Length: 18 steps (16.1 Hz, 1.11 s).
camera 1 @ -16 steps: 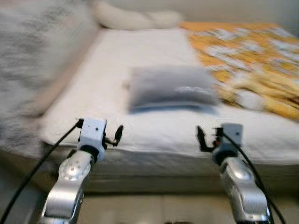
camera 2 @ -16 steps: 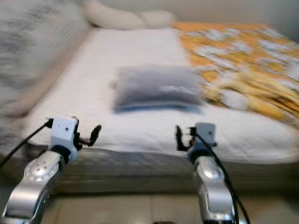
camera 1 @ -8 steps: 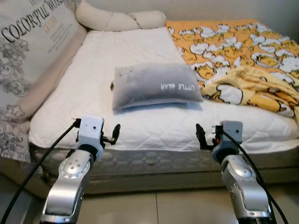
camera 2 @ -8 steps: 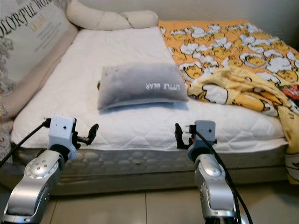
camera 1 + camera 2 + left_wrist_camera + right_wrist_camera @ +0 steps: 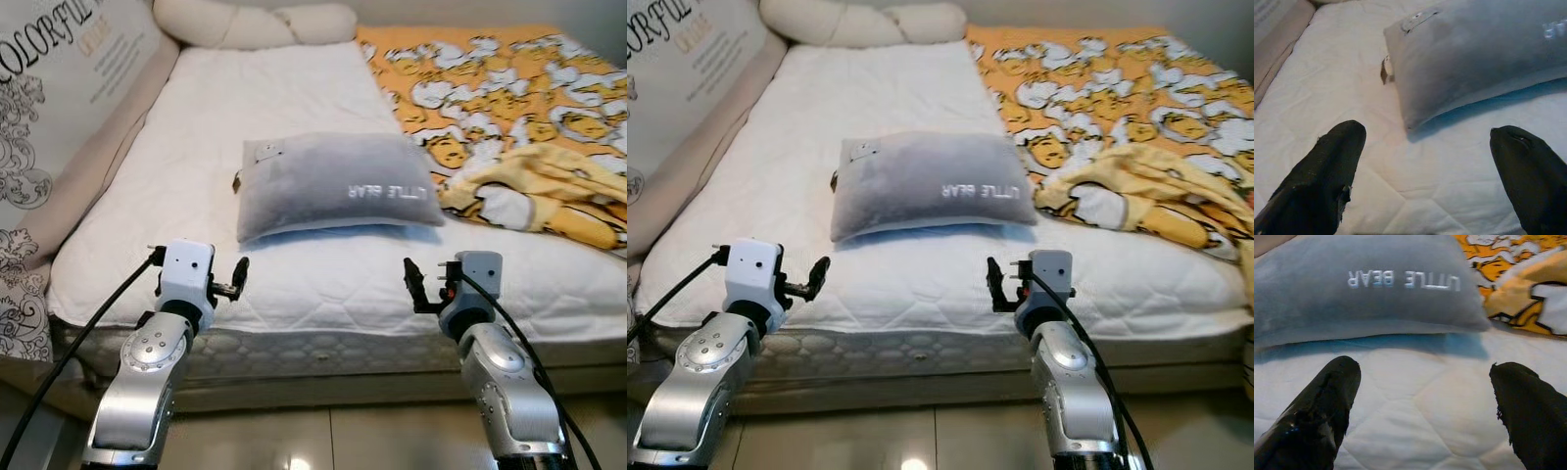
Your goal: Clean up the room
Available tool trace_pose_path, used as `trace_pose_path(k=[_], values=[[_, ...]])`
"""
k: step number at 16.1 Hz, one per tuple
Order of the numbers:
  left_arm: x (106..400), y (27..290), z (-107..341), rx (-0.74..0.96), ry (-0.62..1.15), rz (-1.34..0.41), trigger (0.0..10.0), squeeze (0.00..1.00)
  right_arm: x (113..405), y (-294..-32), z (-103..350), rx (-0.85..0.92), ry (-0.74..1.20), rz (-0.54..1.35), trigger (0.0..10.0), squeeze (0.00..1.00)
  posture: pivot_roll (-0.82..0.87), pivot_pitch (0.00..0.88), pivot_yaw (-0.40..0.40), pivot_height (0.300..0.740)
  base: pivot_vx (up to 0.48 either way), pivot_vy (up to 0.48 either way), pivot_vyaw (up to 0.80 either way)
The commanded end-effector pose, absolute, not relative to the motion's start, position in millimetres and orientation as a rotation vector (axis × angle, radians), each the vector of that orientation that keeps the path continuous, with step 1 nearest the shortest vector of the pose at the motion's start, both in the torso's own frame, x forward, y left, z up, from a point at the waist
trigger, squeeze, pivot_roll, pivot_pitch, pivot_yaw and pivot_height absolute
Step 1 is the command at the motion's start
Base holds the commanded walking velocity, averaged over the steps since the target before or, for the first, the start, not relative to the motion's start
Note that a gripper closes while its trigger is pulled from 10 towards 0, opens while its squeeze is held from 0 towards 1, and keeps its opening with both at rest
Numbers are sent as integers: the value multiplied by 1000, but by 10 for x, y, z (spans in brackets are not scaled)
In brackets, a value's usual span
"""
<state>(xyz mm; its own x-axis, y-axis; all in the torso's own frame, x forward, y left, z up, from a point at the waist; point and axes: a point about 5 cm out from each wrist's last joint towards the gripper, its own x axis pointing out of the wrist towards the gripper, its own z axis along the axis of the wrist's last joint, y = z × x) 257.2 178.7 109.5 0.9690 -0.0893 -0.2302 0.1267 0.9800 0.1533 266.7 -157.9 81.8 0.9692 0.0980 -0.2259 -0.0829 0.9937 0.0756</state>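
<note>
Closer now than half a second back, our head camera has dipped toward the bed, so the grey "LITTLE BEAR" pillow (image 5: 333, 191) sits lower and larger in view; the pillow itself has not shifted on the white mattress (image 5: 294, 98). It lies flat across the middle of the mattress, its near right corner just beside the crumpled yellow cartoon blanket (image 5: 534, 186), which is heaped and unfolded over the orange printed sheet (image 5: 480, 69). Our left gripper (image 5: 235, 282) and right gripper (image 5: 416, 289) hover at the near edge of the bed, both with fingers spread apart and holding nothing. We judge the tidying barely begun: pillow misplaced, blanket unfolded. At the head end lie a cream bolster (image 5: 250, 22) and a printed headboard cushion (image 5: 59, 108). Our left wrist view shows a small tag (image 5: 1386, 68) at the pillow's side seam; the right wrist view reads the lettering (image 5: 1403, 279) clearly.
</note>
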Motion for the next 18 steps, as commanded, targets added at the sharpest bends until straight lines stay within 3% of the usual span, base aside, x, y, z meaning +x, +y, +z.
trace_pose_path(k=[1,18], values=[[2594,1758,1129,164,216,-114,10000,0,2674,-1618,857,56,213,88,10000,0,-43,0,24,740,356,0,0],[2600,1750,1137,170,219,-118,10000,0,2654,-1559,842,20,219,141,10000,0,-40,0,25,740,352,0,35]])
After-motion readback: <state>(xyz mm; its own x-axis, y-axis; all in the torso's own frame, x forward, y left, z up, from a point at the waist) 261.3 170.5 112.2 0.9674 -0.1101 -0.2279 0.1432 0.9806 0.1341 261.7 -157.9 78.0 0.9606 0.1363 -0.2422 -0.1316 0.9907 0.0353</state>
